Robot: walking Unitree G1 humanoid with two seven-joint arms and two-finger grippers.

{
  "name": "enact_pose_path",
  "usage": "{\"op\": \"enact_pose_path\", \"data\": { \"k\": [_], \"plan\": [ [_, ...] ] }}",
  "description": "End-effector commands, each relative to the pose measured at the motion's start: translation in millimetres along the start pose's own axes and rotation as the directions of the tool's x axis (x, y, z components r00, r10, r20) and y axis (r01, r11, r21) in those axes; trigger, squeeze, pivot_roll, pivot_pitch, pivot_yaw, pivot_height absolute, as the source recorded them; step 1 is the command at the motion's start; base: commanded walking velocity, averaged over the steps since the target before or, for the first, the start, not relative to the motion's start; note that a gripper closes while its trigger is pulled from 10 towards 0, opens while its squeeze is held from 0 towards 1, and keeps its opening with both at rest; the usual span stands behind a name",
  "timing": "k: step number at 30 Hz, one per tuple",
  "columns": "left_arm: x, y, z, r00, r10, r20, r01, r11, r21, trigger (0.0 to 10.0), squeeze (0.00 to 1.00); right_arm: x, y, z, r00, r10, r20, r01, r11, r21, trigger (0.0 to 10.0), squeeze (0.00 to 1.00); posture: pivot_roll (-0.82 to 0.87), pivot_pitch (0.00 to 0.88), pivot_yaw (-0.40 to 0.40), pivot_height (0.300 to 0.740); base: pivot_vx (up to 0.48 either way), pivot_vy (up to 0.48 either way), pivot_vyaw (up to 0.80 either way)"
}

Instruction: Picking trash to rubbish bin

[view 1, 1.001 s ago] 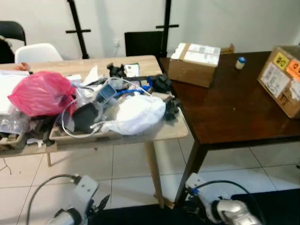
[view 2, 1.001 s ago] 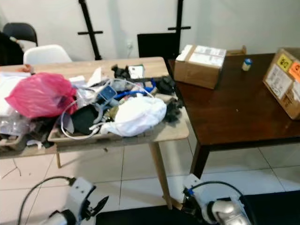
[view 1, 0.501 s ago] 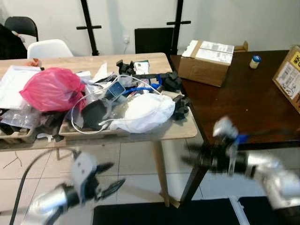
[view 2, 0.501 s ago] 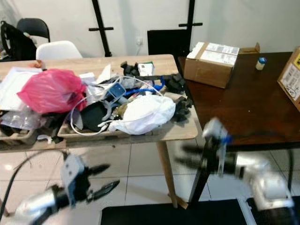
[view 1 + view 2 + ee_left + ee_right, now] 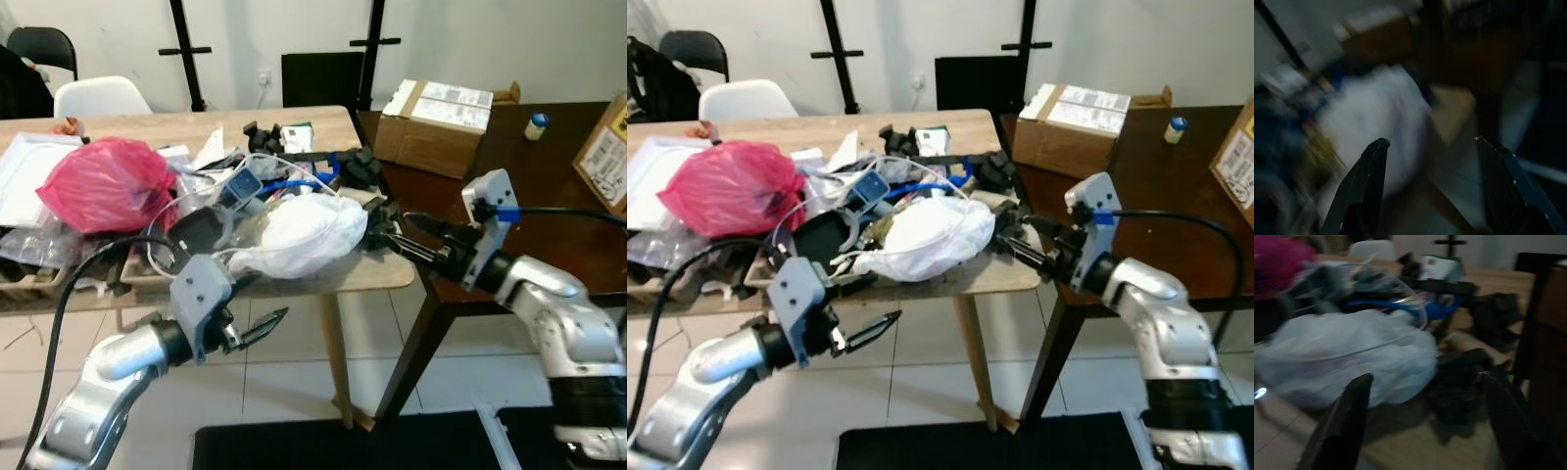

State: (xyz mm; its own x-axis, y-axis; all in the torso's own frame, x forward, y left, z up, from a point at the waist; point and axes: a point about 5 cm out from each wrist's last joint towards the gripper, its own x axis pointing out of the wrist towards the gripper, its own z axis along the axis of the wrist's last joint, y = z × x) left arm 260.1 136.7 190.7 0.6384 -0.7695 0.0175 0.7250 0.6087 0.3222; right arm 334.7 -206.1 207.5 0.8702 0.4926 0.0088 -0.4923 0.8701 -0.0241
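1. White walls and pale floor tiles frame the scene, with a light wooden table [image 5: 377, 269] across the left and centre of the frame and a dark brown table [image 5: 509, 211] butted against it on the right.
2. Clutter covers the light table: a pink plastic bag [image 5: 106, 184] at the left, a white plastic bag [image 5: 304, 233] near the centre by the front edge, white cables [image 5: 294, 176] looping over it, and small black pieces [image 5: 364, 168] toward the table's right end.
3. On the dark table, a cardboard box [image 5: 441, 127] sits in the upper centre-right of the frame, a small white bottle with a blue cap [image 5: 534, 125] is further right, and a second box [image 5: 605, 157] is cut by the right edge.
4. At the upper left, a white chair [image 5: 98, 96] and a black chair [image 5: 44, 44] stand behind the light table.
5. Low in the left of the frame, the left gripper [image 5: 257, 305] hovers below the table's front edge, just under the white plastic bag, its two fingers spread apart and holding nothing; its wrist view is blurred, with the bag ahead between the fingers [image 5: 1374, 171].
6. From the right, the right gripper [image 5: 389, 233] reaches to the black pieces beside the white plastic bag, its fingers [image 5: 1347, 426] spread wide and empty.
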Motion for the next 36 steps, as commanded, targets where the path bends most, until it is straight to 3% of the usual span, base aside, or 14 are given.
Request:
{"op": "enact_pose_path", "data": {
  "k": [1, 4, 7, 8, 9, 11, 12, 16, 22, 28, 36],
  "plan": [
    [1.9, -0.4, -3.0, 0.999, 0.033, -0.028, -0.033, 0.999, -0.003, 10.0, 0.00, 2.8, -3.9, -6.7, 0.997, -0.076, -0.011, 0.076, 0.997, 0.003, 10.0, 1.00, 0.02, 0.062, 0.033, 0.740, 0.000, 0.000, 0.00],
    [11.5, 2.5, -6.0, 0.995, 0.084, -0.048, -0.085, 0.996, -0.025, 10.0, 0.00, 16.6, -8.4, -15.4, 0.978, -0.209, -0.018, 0.210, 0.974, 0.080, 10.0, 1.00, 0.02, 0.066, 0.037, 0.740, 0.000, 0.000, 0.00],
    [14.5, 3.0, -6.5, 0.994, 0.096, -0.047, -0.098, 0.994, -0.039, 10.0, 0.00, 21.3, -8.8, -17.7, 0.972, -0.233, -0.022, 0.234, 0.965, 0.115, 10.0, 1.00, 0.02, 0.067, 0.037, 0.740, 0.000, 0.000, 0.00],
    [18.1, 4.2, -7.0, 0.992, 0.112, -0.051, -0.114, 0.993, -0.035, 10.0, 0.00, 27.3, -8.4, -21.4, 0.969, -0.243, -0.036, 0.246, 0.959, 0.145, 10.0, 0.73, 0.02, 0.071, 0.038, 0.740, 0.000, 0.000, 0.00],
    [21.3, 5.5, -7.4, 0.990, 0.125, -0.060, -0.127, 0.992, -0.025, 10.0, 0.00, 32.3, -8.3, -24.4, 0.966, -0.255, -0.049, 0.259, 0.949, 0.179, 10.0, 0.07, 0.02, 0.075, 0.038, 0.740, 0.000, 0.000, 0.00],
    [23.1, 6.3, -7.7, 0.989, 0.133, -0.067, -0.134, 0.991, -0.018, 10.0, 0.00, 35.2, -8.1, -26.1, 0.963, -0.262, -0.057, 0.268, 0.943, 0.196, 10.0, 0.07, 0.02, 0.075, 0.038, 0.740, 0.000, 0.000, 0.00],
    [25.7, 7.9, -8.0, 0.986, 0.149, -0.076, -0.150, 0.989, -0.013, 10.0, 0.00, 39.0, -9.2, -29.2, 0.957, -0.281, -0.071, 0.290, 0.928, 0.235, 10.0, 0.00, 0.02, 0.077, 0.038, 0.740, 0.000, 0.000, 0.00],
    [34.7, 18.7, -8.3, 0.965, 0.229, -0.128, -0.235, 0.972, -0.031, 10.0, 0.00, 55.2, -7.0, -38.1, 0.948, -0.292, -0.129, 0.319, 0.876, 0.362, 10.0, 0.00, 0.03, 0.098, 0.035, 0.740, 0.000, 0.000, 0.00],
    [40.7, 21.6, -4.6, 0.959, 0.255, -0.123, -0.266, 0.961, -0.077, 10.0, 0.00, 66.6, -3.5, -36.5, 0.943, -0.307, -0.130, 0.334, 0.869, 0.366, 10.0, 0.00, 0.03, 0.111, 0.036, 0.740, 0.000, 0.000, 0.00],
    [42.5, 19.2, -2.7, 0.960, 0.256, -0.111, -0.267, 0.959, -0.098, 10.0, 0.00, 79.2, 1.8, -34.9, 0.930, -0.349, -0.116, 0.360, 0.799, 0.482, 10.0, 0.00, 0.03, 0.120, 0.040, 0.740, 0.000, 0.000, 0.00],
    [45.1, 16.7, 0.7, 0.961, 0.254, -0.106, -0.266, 0.956, -0.124, 10.0, 0.00, 96.2, 21.3, -33.1, 0.944, -0.300, -0.135, 0.327, 0.809, 0.489, 10.0, 0.00, 0.04, 0.117, 0.038, 0.740, 0.000, 0.000, 0.00]
  ]
}}
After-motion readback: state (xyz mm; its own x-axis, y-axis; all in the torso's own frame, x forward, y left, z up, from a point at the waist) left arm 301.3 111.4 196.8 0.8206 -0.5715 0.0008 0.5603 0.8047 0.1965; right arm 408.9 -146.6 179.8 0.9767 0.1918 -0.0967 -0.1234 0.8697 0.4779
